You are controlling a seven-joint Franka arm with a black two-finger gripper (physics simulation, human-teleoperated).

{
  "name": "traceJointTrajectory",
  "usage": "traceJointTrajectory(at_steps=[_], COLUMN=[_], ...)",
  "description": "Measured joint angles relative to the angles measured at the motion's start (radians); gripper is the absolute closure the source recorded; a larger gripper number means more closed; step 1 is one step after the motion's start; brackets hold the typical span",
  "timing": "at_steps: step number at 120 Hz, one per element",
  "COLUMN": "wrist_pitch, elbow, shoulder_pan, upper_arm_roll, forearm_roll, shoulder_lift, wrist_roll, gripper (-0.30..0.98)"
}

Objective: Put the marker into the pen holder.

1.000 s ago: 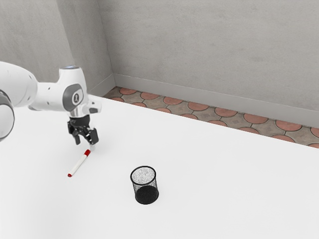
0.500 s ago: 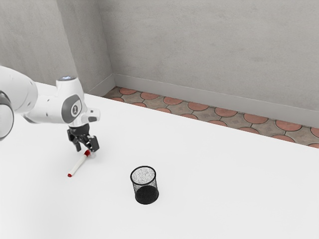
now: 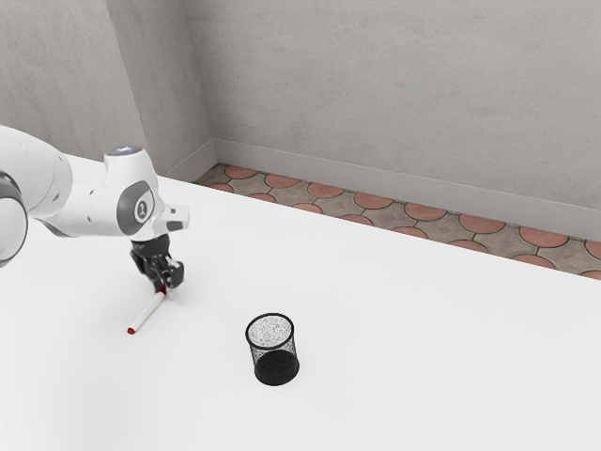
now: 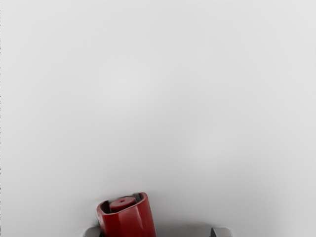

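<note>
Your end effector [image 3: 166, 285] is spread around the red cap [image 4: 128, 223], marker [image 3: 146, 312] running toward 7 o'clock on the desk [image 3: 394, 338] (exterior view); likely light, stiff, slick, so pinch square behind the cap.

Plain room of unclear kind, with grey concrete-like walls [image 3: 394, 85], red-patterned floor [image 3: 373, 200], white table [image 3: 423, 338]
</note>
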Motion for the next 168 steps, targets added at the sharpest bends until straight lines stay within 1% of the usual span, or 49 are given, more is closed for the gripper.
traceJointTrajectory(at_steps=[25, 48, 70, 96, 117, 141, 168], wrist_pitch=[0.004, 0.015, 0.021, 0.017, 0.007, -0.023, -0.059], elbow=[0.000, 0.000, 0.007, 0.008, 0.006, 0.001, -0.002], shoulder_pan=[0.000, -0.001, -0.017, -0.067, -0.126, -0.173, -0.220], upper_arm_roll=[0.000, 0.000, 0.000, 0.000, -0.002, -0.011, -0.012], forearm_roll=[0.003, 0.014, 0.024, 0.032, 0.035, 0.028, 0.005], shoulder_lift=[0.002, 0.002, -0.024, -0.135, -0.209, -0.277, -0.317], wrist_roll=[0.003, -0.007, -0.021, -0.039, -0.051, -0.060, -0.066], gripper=[0.67, 0.76, 0.79, 0.79, 0.79, 0.79, 0.79])
